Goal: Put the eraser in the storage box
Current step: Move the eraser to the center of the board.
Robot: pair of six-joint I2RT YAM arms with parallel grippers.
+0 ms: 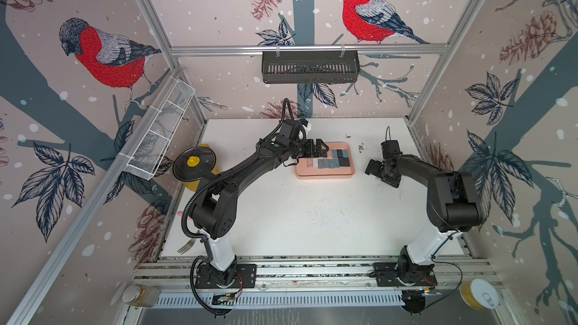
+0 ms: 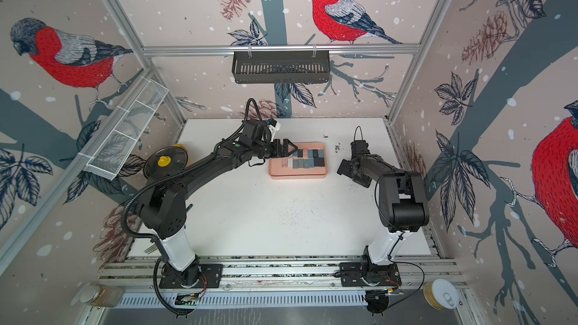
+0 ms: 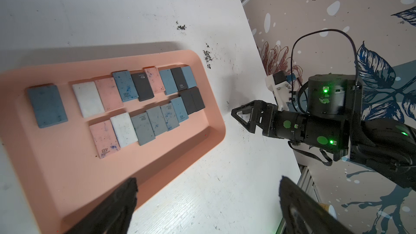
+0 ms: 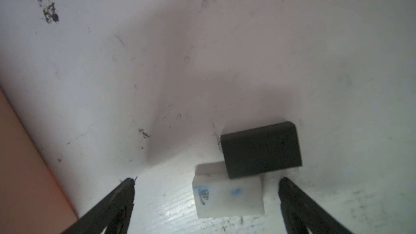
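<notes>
On the table (image 4: 202,64), a white eraser (image 4: 228,195) (blue-smudged, stamped 4B).

The only text I could read was "4B". It stood on the white rectangular rubber eraser (image 4: 227,196) on the white table (image 4: 225,41), and inside the salmon-pink plastic storage box (image 3: 56,165) on a black eraser (image 3: 142,84), a grey eraser (image 3: 143,128), a speckled pink eraser (image 3: 104,139) and a speckled blue eraser (image 3: 125,85).

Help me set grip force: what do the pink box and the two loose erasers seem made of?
The box looks like moulded plastic, satin-smooth: even colour, rounded rim. The black eraser and white eraser look like matte rubber or vinyl: dull faces, soft corners, the white one smudged blue.
</notes>
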